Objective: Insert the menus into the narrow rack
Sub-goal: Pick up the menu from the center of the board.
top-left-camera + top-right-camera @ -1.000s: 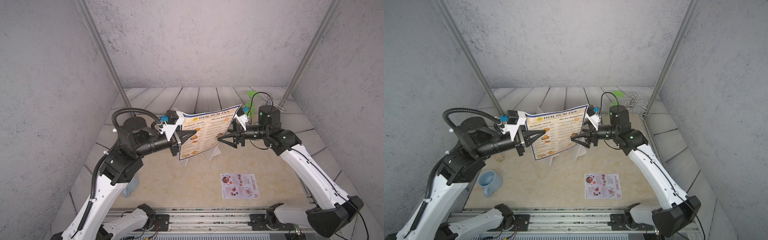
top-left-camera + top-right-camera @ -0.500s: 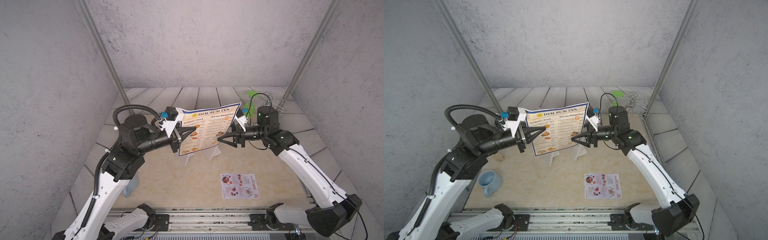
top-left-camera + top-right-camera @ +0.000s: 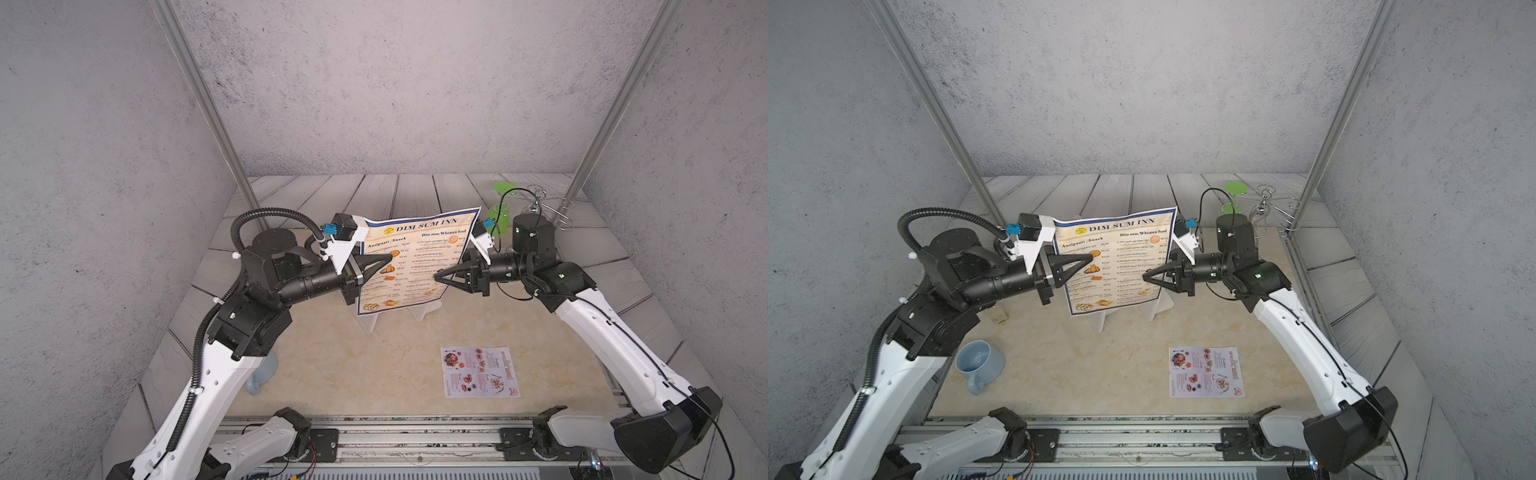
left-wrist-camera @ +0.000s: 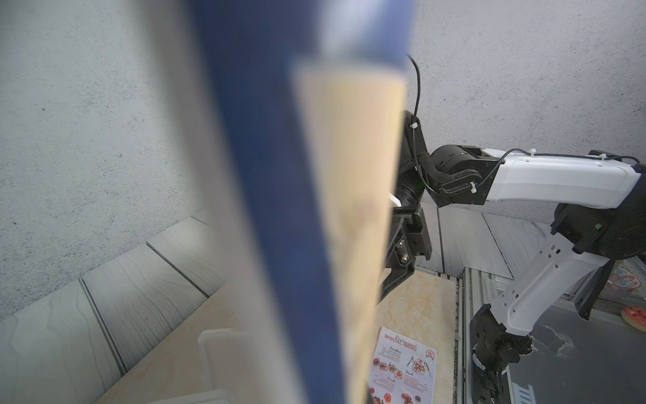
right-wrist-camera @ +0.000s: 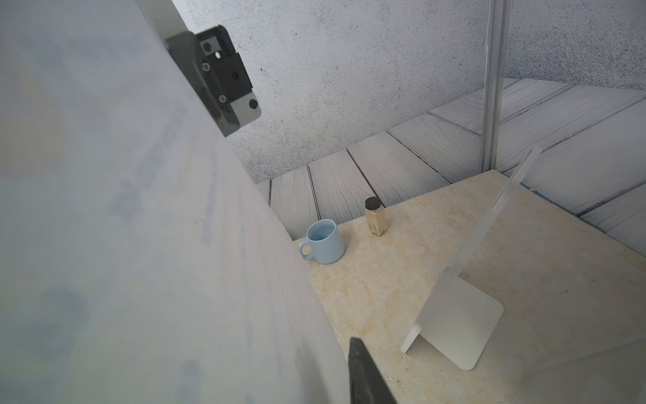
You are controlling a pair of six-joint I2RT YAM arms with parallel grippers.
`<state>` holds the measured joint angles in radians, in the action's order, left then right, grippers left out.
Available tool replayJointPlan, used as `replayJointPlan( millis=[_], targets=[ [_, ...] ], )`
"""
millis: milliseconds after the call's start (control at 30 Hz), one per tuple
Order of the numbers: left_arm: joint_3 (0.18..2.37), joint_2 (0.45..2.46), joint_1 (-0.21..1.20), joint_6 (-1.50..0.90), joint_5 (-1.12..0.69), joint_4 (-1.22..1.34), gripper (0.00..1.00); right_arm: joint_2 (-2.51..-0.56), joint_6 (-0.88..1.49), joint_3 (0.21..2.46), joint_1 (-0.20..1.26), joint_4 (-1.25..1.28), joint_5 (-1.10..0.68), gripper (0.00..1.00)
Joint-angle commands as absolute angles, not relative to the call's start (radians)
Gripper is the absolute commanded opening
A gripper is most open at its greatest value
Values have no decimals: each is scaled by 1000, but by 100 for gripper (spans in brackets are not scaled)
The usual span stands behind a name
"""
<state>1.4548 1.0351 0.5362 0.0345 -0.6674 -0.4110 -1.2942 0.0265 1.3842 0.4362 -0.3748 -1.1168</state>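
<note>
Compared with a second ago, the large cream blue-bordered "DIM SUM INN" menu [image 3: 419,259] is hanging straighter. It is upright in the air, with its lower edge close over the translucent white acrylic rack [image 3: 424,309]. The left end effector [image 3: 388,257] is still clamping the sheet's left edge. The right end effector [image 3: 438,275], spread wide before, is narrowing its jaws around the right edge — whether they are pinching yet I cannot tell. The small white red-headed "SPECIAL MENU" sheet [image 3: 480,372] is lying flat where it was, near the desk's front.

The right wrist view is showing the menu's pale back, the rack's slanted panel and foot [image 5: 461,314], a light-blue mug [image 5: 323,241] and a black-capped spice jar [image 5: 374,217] — the jar is hard to make out in the top views. The left wrist view is catching the menu's blue border as a close blur.

The cream marble-look desk [image 3: 353,374] is sitting among grey plank-pattern boards [image 3: 374,195], enclosed by grey concrete-look walls [image 3: 395,83].
</note>
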Motion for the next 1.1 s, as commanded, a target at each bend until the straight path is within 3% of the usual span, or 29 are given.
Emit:
replayJointPlan(
  millis=[0,500,600,1067],
  targets=[
    [1444,1033,525,23,-690,-381,0,-1282,35,1378,434,-349,-1154,27],
    [1441,1046,512,18,-689,-375,1,-1278,23,1374,435,-371,-1189,9],
    [1439,1046,512,18,-683,-371,6,-1276,24,1373,434,-375,-1198,6],
    [1392,985,509,29,-565,-357,53,-1256,157,1345,434,-253,-1158,0]
  ],
)
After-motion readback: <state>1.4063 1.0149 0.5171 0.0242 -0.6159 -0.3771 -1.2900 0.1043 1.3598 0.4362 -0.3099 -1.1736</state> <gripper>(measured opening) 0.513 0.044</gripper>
